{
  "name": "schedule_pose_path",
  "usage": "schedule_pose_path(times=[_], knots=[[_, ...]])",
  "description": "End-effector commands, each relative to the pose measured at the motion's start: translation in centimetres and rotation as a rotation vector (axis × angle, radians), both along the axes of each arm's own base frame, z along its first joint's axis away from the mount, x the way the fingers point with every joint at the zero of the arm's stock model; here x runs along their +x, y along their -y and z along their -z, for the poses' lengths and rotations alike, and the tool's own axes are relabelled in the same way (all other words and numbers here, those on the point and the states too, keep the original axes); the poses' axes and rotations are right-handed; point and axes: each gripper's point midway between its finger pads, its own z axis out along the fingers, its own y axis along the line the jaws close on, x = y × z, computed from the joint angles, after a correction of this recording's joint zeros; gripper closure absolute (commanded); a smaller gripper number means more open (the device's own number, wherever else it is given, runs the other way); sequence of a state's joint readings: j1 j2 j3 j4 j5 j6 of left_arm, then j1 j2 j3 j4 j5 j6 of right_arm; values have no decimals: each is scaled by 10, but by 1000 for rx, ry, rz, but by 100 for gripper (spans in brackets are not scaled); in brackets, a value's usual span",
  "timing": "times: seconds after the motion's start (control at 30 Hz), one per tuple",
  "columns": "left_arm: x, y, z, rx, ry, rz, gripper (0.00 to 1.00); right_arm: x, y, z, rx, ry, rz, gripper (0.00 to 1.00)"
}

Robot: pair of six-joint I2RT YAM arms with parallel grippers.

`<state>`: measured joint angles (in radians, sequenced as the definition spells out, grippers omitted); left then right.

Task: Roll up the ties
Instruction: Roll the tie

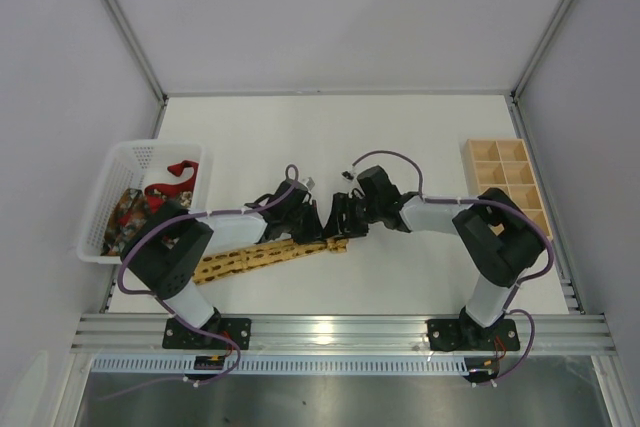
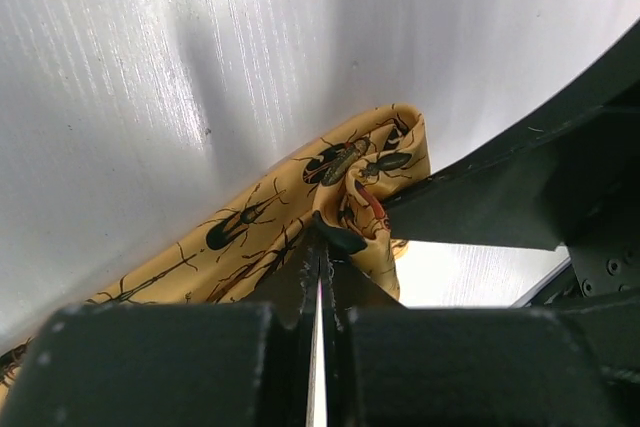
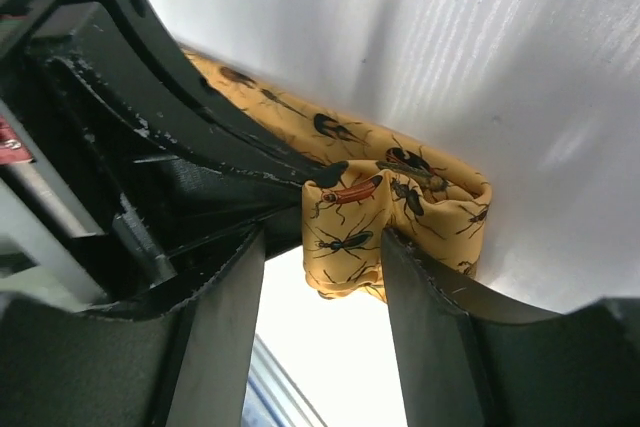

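Observation:
A yellow tie (image 1: 250,259) printed with dark insects lies flat on the white table, running from lower left to a folded end at the centre. My left gripper (image 1: 318,227) is shut, its tips pinching that fold (image 2: 322,242) of the yellow tie (image 2: 260,212). My right gripper (image 1: 342,219) faces it from the right and stands open (image 3: 322,247). The curled end of the yellow tie (image 3: 420,197) sits at its fingertips and touches the right finger (image 3: 420,287). A red tie (image 1: 182,175) and a dark patterned tie (image 1: 125,212) lie in the basket.
A white mesh basket (image 1: 152,144) stands at the left edge of the table. A wooden compartment box (image 1: 467,162) sits at the right edge. Purple cables loop over both arms. Grey walls enclose the table on three sides.

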<state>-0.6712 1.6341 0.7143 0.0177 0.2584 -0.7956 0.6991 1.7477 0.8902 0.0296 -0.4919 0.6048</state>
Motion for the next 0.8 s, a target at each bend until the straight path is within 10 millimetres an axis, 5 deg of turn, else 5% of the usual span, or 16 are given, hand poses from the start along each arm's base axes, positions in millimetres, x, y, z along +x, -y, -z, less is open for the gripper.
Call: schedule_pose_path(times=[0.0,0.33,0.67,0.77], knots=[[-11,-14,18,56,-41,-21,100,-27,-4,5,109,-125,-32,44],[-11,-19,17,62,-34,-36,100,-19,0,-6,282,-146,26,59],[-9,-18,16,62,-27,-36,100,0,17,10,189,-122,101,66],[-8,-19,13,65,-16,-33,99,5,18,15,168,-123,107,78]])
